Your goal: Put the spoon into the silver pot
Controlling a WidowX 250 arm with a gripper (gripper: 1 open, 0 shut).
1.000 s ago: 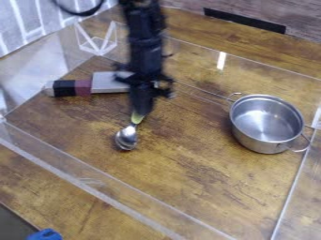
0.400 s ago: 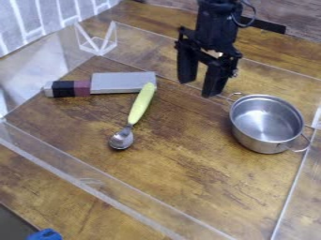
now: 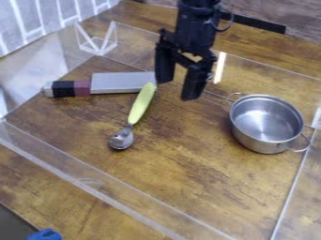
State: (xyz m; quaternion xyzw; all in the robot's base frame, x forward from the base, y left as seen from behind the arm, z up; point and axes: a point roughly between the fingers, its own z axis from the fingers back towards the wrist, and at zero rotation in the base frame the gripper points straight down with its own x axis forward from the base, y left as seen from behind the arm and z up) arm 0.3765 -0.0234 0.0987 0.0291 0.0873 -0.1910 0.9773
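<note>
The spoon lies flat on the wooden table, its pale yellow-green handle pointing up the picture and its shiny bowl toward the front. My gripper hangs open just above and to the right of the handle's far end, holding nothing. Its dark fingers point down. The silver pot stands empty to the right, about a hand's width from the gripper.
A flat grey block with a dark end lies left of the spoon's handle. Low clear plastic walls fence the work area. A clear stand sits at the back left, and a blue object at the bottom edge.
The gripper was low and shut at the spoon's handle. It has let go, opened and lifted, swung over beside the pot, then come back left. The spoon stays on the table.
</note>
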